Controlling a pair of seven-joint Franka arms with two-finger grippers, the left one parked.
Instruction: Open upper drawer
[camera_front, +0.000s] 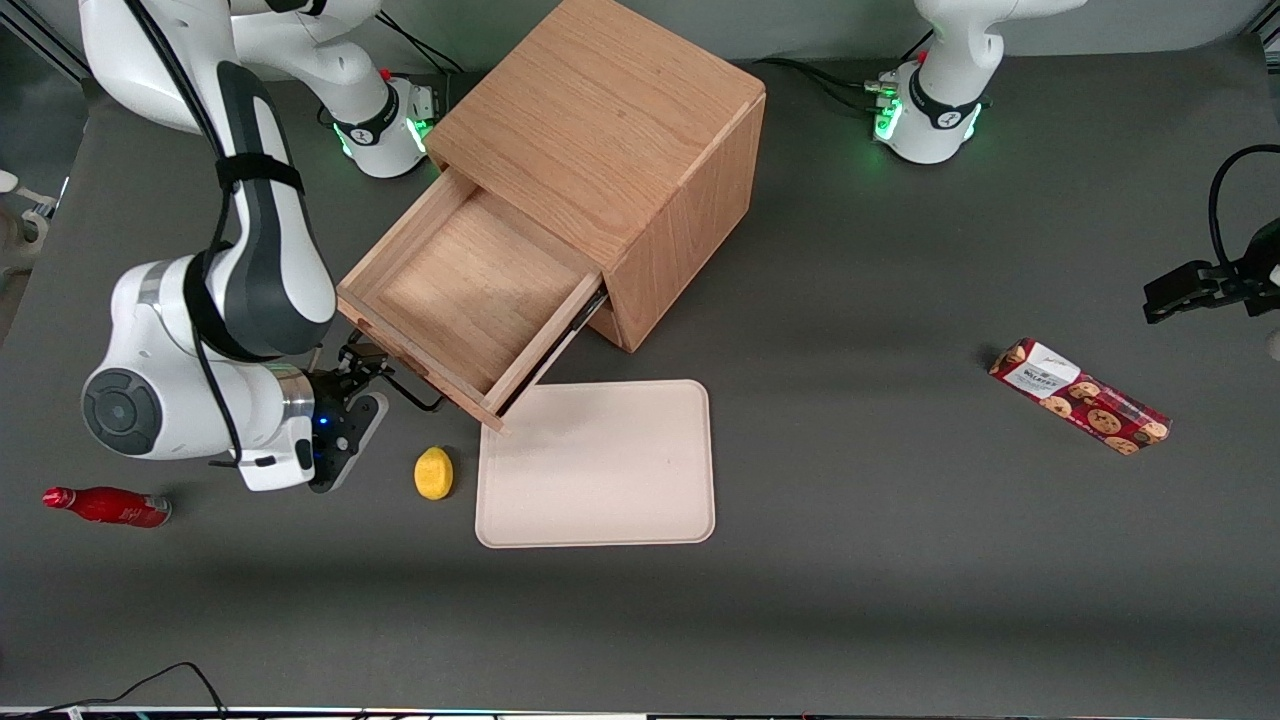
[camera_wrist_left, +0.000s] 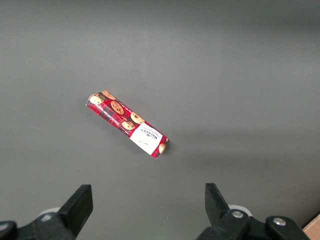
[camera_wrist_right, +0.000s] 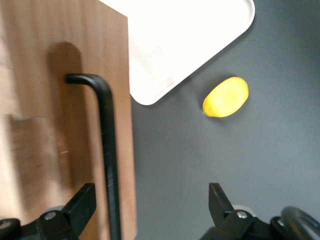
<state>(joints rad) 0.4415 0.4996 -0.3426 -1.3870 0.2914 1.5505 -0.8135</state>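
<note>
Upper drawer (camera_front: 470, 300) of the wooden cabinet (camera_front: 620, 150) stands pulled well out, its shallow tray interior exposed and its front panel projecting toward the front camera, above the edge of the pale tray (camera_front: 600, 465) that lies flat on the table (camera_front: 850, 600). Its thin black bar handle (camera_wrist_right: 107, 150) runs along the front panel. The gripper (camera_wrist_right: 150, 210) sits just in front of that panel, close to the handle; its fingers (camera_wrist_right: 82, 205) are spread apart, with the handle bar passing between them but not clamped. A yellow lemon (camera_front: 434, 472) rests on the table beside the pale tray, nearer to the front camera than the gripper. A red bottle (camera_front: 108, 506) lies on its side toward the working arm's end of the table. A red cookie packet (camera_front: 1080, 395) lies toward the parked arm's end.
</note>
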